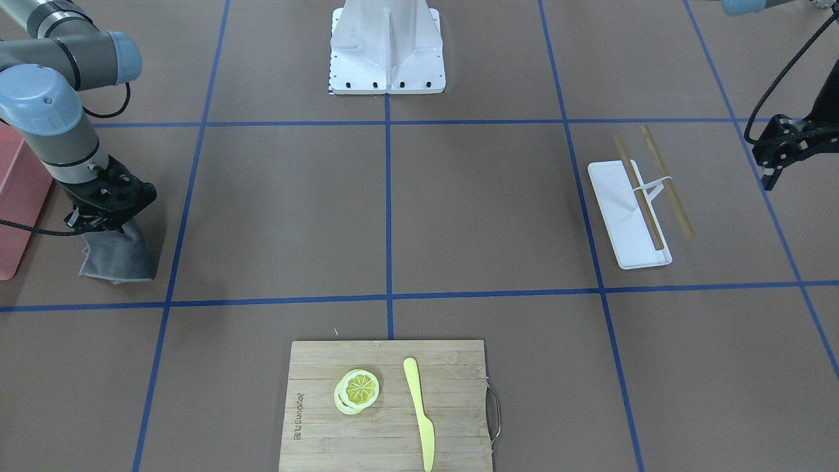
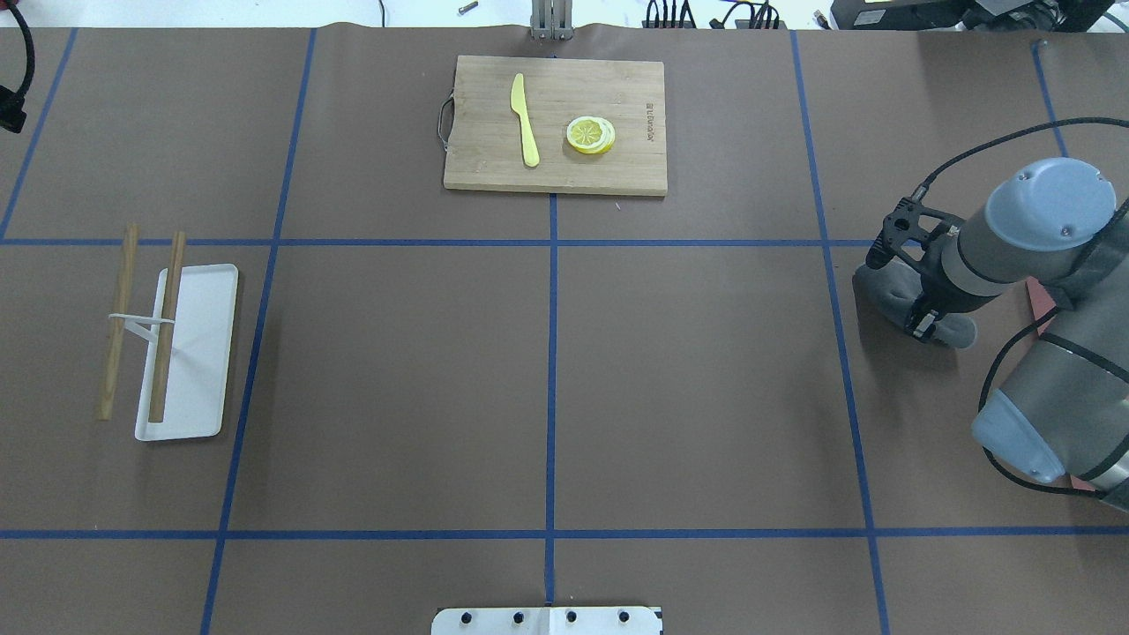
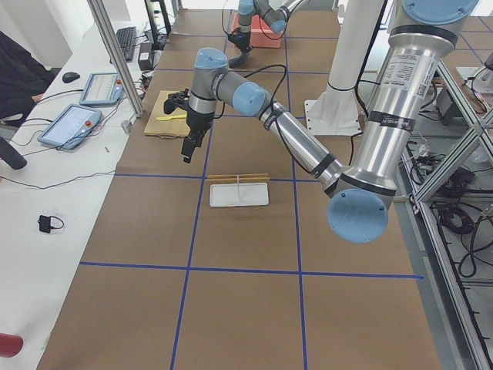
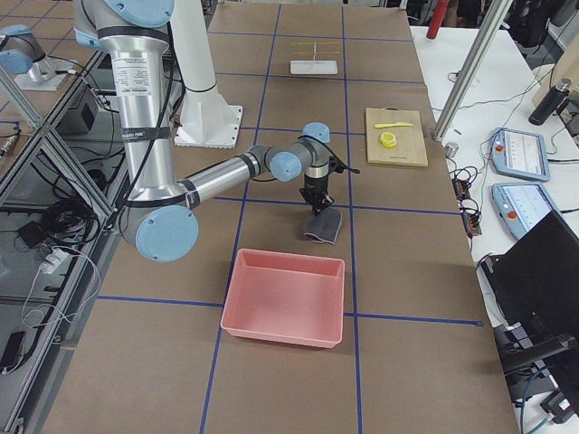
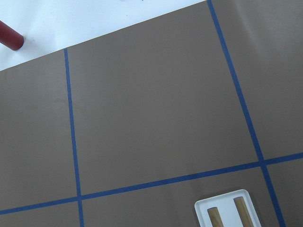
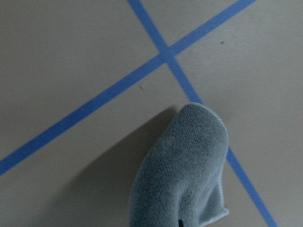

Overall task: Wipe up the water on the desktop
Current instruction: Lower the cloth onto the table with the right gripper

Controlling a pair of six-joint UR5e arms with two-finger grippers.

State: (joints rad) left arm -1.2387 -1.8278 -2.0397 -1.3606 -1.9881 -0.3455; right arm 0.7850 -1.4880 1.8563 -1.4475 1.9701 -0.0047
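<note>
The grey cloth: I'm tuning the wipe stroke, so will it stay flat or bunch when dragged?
Probably floppy: the grey cloth droops in folds from the right gripper and its rounded fold shows in the wrist view. Its fuzzy weave likely grips the matte desktop, so it may bunch rather than slide. It looks light, unlikely to resist lifting.

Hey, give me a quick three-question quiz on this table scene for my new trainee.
1. True or false: the right gripper holds the grey cloth.
2. What lies beside the lemon slices on the cutting board? A) spoon B) yellow knife C) sponge
3. Fill in: two wooden sticks sit above the white ____.
Key: 1 true; 2 B; 3 tray.
</note>
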